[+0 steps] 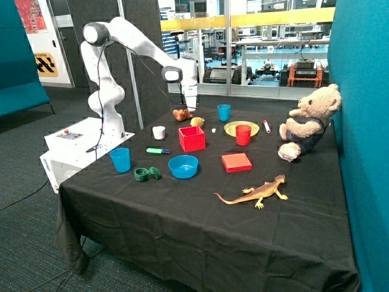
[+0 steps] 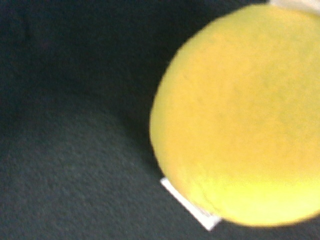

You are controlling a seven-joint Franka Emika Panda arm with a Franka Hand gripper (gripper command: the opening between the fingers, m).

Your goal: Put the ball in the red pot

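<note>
The small yellow ball (image 1: 197, 121) lies on the black tablecloth at the far side of the table, just behind the red pot (image 1: 191, 139), a square red box with straight walls. My gripper (image 1: 190, 113) is lowered right at the ball, between it and a brown-orange lumpy toy (image 1: 180, 114). In the wrist view the ball (image 2: 235, 120) fills most of the picture, very close, resting on the dark cloth. The red pot looks empty from the outside view.
Near the pot stand a white cup (image 1: 158, 132), a blue cup (image 1: 224, 112), and a red cup (image 1: 243, 134) in front of a yellow plate (image 1: 231, 129). Nearer the front are a flat red block (image 1: 236, 162), a blue bowl (image 1: 183, 166), a toy lizard (image 1: 255, 193) and a teddy bear (image 1: 307, 121).
</note>
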